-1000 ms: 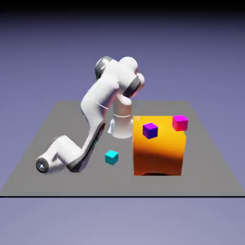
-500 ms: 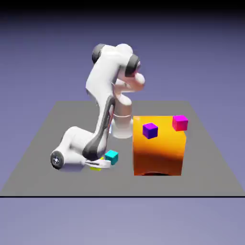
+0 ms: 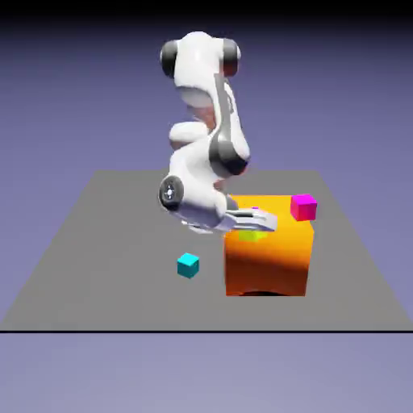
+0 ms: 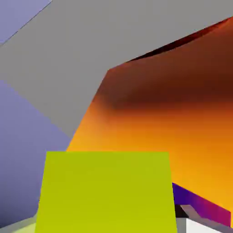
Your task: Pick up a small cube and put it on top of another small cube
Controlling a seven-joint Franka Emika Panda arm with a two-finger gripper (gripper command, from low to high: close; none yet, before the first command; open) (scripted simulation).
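Sitting at right of centre on the grey table point(image 3: 81, 242): big orange block point(image 3: 274, 262). Perching on its upper right corner: magenta-pink cube point(image 3: 303, 207). Lying left of the block, apart from it, on bare table: cyan cube point(image 3: 188, 264).

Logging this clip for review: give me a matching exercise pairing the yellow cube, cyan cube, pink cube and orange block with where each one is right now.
Things:
1. yellow cube
2. cyan cube
3. pink cube
4. orange block

Places:
A. on the table, at the exterior view's left of the block
B. held in the gripper
C. on a top corner of the block
D. resting on the table, carrying small cubes

Pairs: 1-B, 2-A, 3-C, 4-D
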